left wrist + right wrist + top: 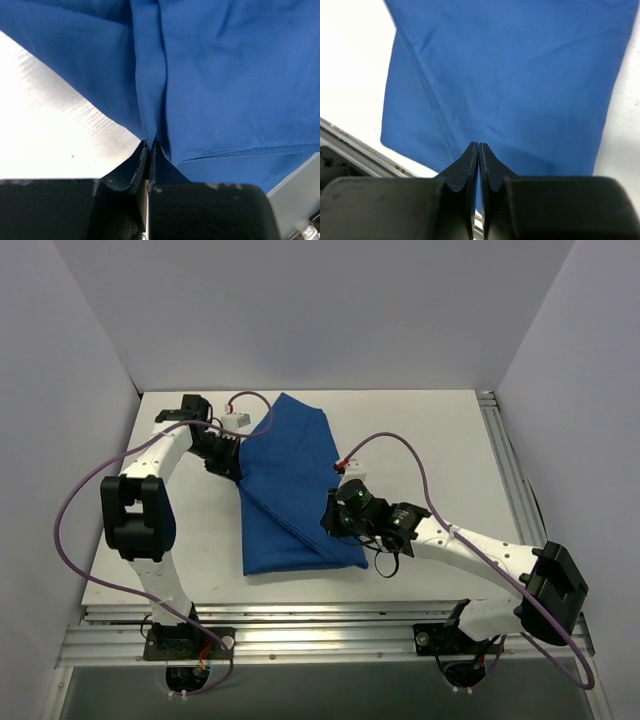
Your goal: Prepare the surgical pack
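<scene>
Grip check | left gripper [150, 148] is pinching a pleat of the large royal-blue cloth sheet [285, 490], likely for folding | right gripper [478, 148] is clenching at its opposite edge, catch unclear

A white table [430, 430] edged by aluminium rails [330, 638].

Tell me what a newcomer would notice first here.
A royal-blue cloth, folded into a long shape, lies across the middle of the white table. The left gripper is shut on a fold at its far left edge, and the right gripper is shut at its near right edge.
</scene>
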Available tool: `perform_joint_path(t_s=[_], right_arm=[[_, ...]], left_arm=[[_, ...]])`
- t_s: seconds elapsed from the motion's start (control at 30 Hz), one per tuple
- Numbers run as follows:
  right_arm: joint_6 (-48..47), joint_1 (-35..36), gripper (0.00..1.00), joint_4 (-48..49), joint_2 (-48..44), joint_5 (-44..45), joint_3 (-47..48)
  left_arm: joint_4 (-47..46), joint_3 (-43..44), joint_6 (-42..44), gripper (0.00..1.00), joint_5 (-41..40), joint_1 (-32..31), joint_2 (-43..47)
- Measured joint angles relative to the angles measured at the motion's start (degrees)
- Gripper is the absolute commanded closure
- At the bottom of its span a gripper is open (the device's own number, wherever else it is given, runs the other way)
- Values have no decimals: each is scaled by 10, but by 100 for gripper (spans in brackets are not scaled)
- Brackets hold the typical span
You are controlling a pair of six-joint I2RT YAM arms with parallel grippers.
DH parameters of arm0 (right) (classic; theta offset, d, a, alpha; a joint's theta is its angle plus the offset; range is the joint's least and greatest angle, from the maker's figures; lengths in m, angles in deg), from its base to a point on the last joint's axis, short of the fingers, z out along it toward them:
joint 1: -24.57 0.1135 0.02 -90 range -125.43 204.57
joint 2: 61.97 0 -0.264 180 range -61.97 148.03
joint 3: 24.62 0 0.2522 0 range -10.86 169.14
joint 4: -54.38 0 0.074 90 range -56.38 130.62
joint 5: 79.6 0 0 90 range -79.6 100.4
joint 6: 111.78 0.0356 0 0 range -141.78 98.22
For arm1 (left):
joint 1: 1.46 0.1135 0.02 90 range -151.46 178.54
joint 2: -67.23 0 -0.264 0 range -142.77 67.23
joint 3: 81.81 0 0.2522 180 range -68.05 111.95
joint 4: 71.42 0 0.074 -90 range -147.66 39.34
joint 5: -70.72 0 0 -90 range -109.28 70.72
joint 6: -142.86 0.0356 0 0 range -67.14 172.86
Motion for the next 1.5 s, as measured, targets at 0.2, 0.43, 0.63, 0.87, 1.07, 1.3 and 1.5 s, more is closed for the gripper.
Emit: perform_joint_path(t_s=[0.2, 0.43, 0.63, 0.87, 1.07, 1.3, 1.5], right_arm=[[-3, 22, 100, 30, 2, -19, -17], [-1, 28, 100, 74, 42, -49, -93], [-3, 28, 100, 98, 46, -55, -100], [-17, 33, 100, 36, -2, -44, -80], [-21, 20, 99, 10, -23, -46, -55], [-68, -174, 89, 17, 47, -100, 70], [-116, -272, 99, 71, 182, -166, 176]], left_arm=[[-20, -27, -1, 98, -12, 14, -33], [-49, -50, -18, 98, -31, 15, -71], [-59, -50, -23, 98, -37, 15, -71], [-65, -52, -28, 98, -39, 15, -71], [-69, -52, -26, 80, -53, 15, -66], [-72, -51, -13, 44, -144, 28, -35], [-71, -29, -7, 58, -172, 69, 11]])
